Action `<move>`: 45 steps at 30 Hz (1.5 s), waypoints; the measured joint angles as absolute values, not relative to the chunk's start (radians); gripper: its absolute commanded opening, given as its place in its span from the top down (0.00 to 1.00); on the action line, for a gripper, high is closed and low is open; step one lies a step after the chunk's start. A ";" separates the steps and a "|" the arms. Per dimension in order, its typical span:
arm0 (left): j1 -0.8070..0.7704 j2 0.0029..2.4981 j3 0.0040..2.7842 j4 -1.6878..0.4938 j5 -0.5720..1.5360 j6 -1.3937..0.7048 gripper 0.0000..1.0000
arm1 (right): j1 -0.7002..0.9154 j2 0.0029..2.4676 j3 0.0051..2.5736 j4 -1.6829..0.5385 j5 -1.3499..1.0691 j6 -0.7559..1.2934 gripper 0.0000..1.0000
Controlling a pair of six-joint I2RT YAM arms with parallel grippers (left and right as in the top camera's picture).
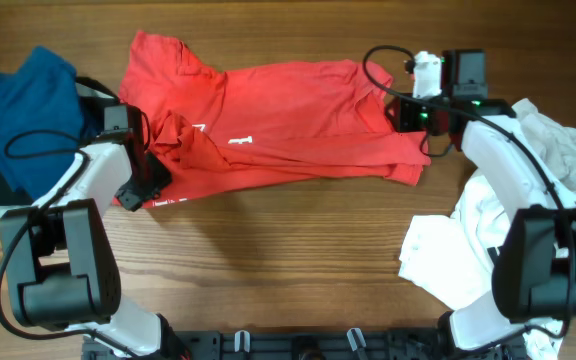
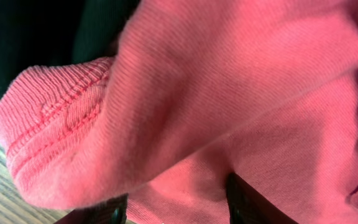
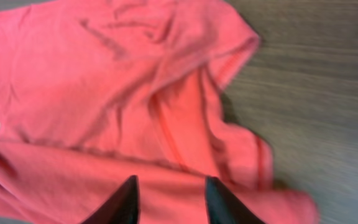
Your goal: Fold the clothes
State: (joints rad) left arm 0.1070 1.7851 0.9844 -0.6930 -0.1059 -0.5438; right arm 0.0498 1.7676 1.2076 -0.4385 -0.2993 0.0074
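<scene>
Wood table (image 1: 268, 270), early stage: red shirt (image 1: 278, 120) lies rumpled across far centre, left pincer (image 2: 176, 208) half-closed, resting on its left edge, right pincer (image 3: 169, 186) part-open over right hem, apparently empty; white shirts (image 1: 438, 255) heaped right, unfolded.

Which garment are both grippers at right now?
The red cotton T-shirt with white lettering, spread across the middle. The crumpled blue garment lies far left, the white clothes far right.

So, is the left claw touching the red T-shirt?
Touching. The left wrist view shows it: the red T-shirt lies bunched right against the left claw, draped over it and hiding most of it, with no gap between cloth and claw.
</scene>
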 measured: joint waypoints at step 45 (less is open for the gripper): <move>0.083 1.782 0.980 -0.690 -0.146 -0.544 0.48 | -0.162 2.165 1.496 -0.013 -0.146 0.247 0.64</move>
State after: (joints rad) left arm 0.0830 1.7821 0.9802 -0.6903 -0.1463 -0.5442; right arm -0.1623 2.1651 1.4960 -0.0128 -0.1459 0.2466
